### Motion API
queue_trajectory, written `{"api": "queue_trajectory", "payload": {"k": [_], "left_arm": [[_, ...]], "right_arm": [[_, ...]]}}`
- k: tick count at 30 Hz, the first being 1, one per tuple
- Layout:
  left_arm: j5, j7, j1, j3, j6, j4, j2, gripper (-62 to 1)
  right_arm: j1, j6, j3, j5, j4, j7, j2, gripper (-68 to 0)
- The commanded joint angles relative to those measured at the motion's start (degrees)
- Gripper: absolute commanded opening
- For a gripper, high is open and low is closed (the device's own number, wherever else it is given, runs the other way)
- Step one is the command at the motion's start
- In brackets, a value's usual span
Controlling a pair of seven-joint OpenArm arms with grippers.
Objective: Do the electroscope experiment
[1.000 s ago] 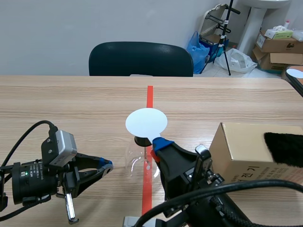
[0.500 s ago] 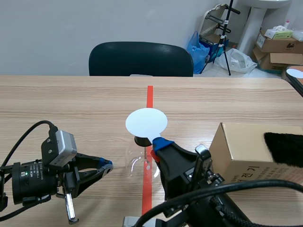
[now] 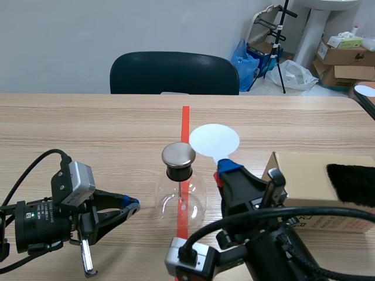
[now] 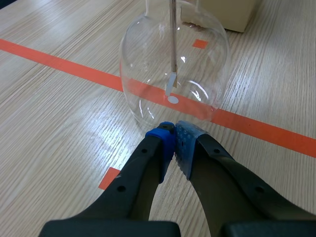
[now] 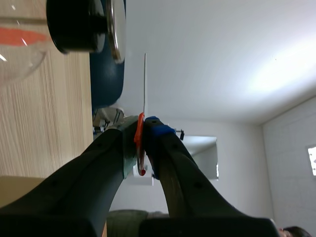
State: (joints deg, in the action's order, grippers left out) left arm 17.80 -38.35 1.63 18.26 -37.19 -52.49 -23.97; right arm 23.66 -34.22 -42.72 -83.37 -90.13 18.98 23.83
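The electroscope is a clear glass flask (image 3: 180,202) with a black stopper and a round metal cap (image 3: 179,154), standing on the red tape line. My right gripper (image 3: 226,168) is shut on the red handle of a white disc (image 3: 214,140), held just right of the cap and slightly above it. The right wrist view shows the disc (image 5: 145,81) edge-on beside the cap (image 5: 116,29), with the handle pressed in the gripper (image 5: 144,124). My left gripper (image 3: 130,204) rests shut on nothing, just left of the flask. Its tips (image 4: 174,132) nearly touch the flask (image 4: 175,69), whose rod and foil leaf (image 4: 171,88) hang inside.
A cardboard box (image 3: 310,178) with a black furry cloth (image 3: 351,182) on it stands at the right, close behind my right arm. A dark chair (image 3: 174,73) is at the far table edge. Boxes and bags lie on the floor beyond.
My right gripper carried the white disc to the right, off the top of the electroscope, uncovering the metal cap. The left arm has not moved.
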Motion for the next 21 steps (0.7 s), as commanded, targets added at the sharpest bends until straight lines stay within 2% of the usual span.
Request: {"api": "queue_trajectory", "payload": {"k": [1, 7, 12, 16, 21], "left_arm": [[-0.85, -0.85, 0.44, 0.04, -0.04, -1.03, 0.09, -57.7], [-0.85, -0.85, 0.44, 0.04, -0.04, -1.03, 0.09, -57.7], [-0.85, -0.85, 0.44, 0.04, -0.04, -1.03, 0.09, -57.7], [-0.85, -0.85, 0.44, 0.04, -0.04, -1.03, 0.09, -57.7], [-0.85, -0.85, 0.44, 0.04, -0.04, -1.03, 0.09, -57.7]], "right_arm": [[-0.79, -0.63, 0.35, -0.17, -0.76, 2.54, 0.46, -66.5], [-0.79, -0.63, 0.35, -0.17, -0.76, 12.57, 0.46, -66.5], [-0.79, -0.63, 0.35, -0.17, -0.76, 18.75, 0.46, -66.5], [-0.79, -0.63, 0.35, -0.17, -0.76, 22.03, 0.46, -66.5], [-0.79, -0.63, 0.35, -0.17, -0.76, 23.37, 0.46, -66.5]]}}
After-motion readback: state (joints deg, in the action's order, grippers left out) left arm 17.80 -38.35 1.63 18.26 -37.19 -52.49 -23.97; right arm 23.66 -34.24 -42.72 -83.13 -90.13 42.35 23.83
